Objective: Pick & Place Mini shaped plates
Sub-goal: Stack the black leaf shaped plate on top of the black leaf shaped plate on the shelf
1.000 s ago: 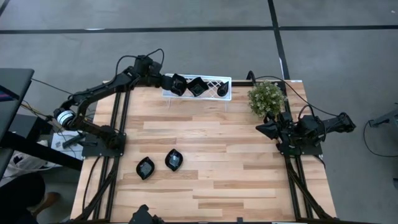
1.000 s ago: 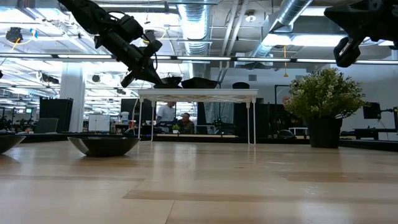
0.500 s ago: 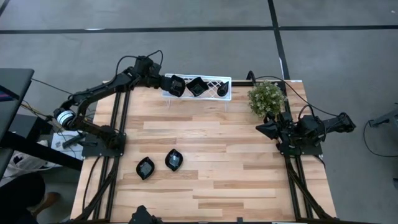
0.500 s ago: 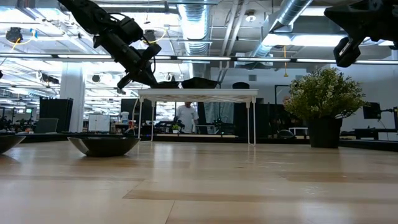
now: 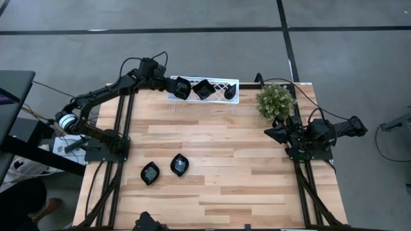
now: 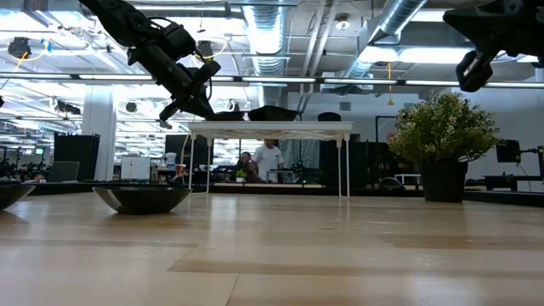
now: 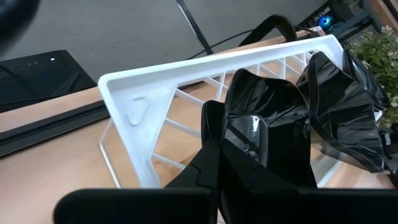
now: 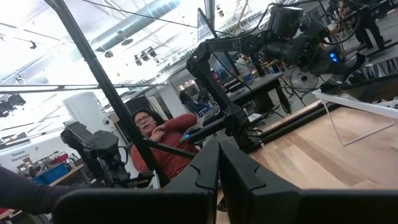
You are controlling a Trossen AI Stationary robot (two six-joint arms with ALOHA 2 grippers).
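My left gripper reaches over the far edge to the left end of the white lattice rack and is shut on a glossy black square mini plate. A second black plate lies on the rack beside it, and a smaller dark one farther right. Two more black plates rest on their bases on the table near its near-left side. My right gripper waits shut above the table's right side, touching nothing. My left gripper pinches the square plate by its near rim between its two fingers. The fingers come slanting down from the table's left. The plate sits tilted on the rack's lattice at its left end, next to the second plate.
A small green plant in a dark pot stands at the far right of the table, just beyond my right arm. The rack stands on thin legs along the far edge. The wooden table's middle is bare. People show in the room behind.
My left gripper has come down a little and drawn slightly toward the table's left, still shut on the square plate. The plate, which stood above the rack's top a second ago, now lies low on the rack.
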